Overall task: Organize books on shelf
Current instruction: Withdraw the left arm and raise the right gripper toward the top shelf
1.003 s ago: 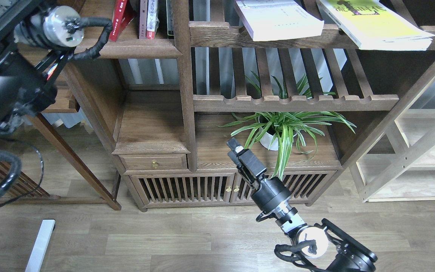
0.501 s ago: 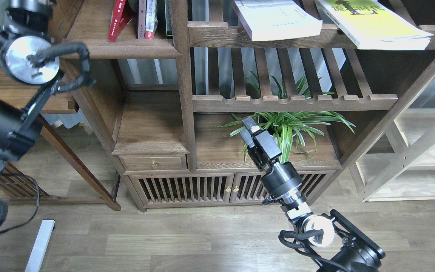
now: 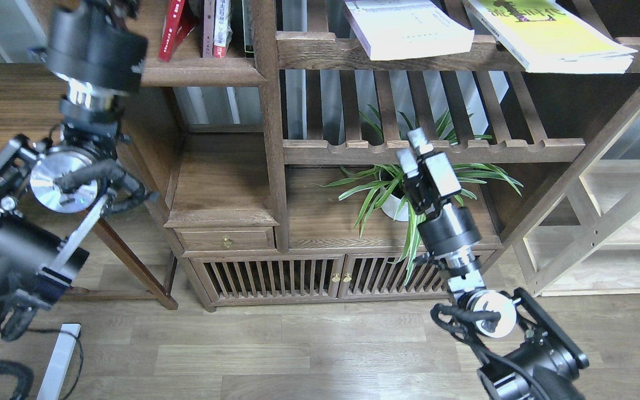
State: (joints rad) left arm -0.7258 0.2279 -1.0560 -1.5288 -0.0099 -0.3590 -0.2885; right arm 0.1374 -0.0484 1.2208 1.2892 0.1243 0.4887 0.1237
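The right gripper (image 3: 413, 151) was up in front of the potted spider plant (image 3: 409, 191), just below the slatted rack (image 3: 434, 150). It held nothing. Its two fingers looked close together, but they were small and seen from the end, so I could not tell if it was clenched or let go. The left arm reached up past the top edge, so the left gripper's fingers were out of the view.

The books lay flat on the top shelf (image 3: 325, 53), well above the right gripper. The white book (image 3: 409, 28) stuck out over the front lip. The yellow-green book (image 3: 553, 36) lay to its right, and its corner hung out over the lip too. I saw no dark red book here. Thin red and white volumes (image 3: 198, 25) stood upright in the next compartment to the left.

I think the step was to reach up for a book. To do it well, the gripper should go up past the rack without bumping it, spread its fingers, and pinch the part of the book that hangs out. The books looked thin and bendy, so a slow, level pull would be best, or one might droop or slide off.
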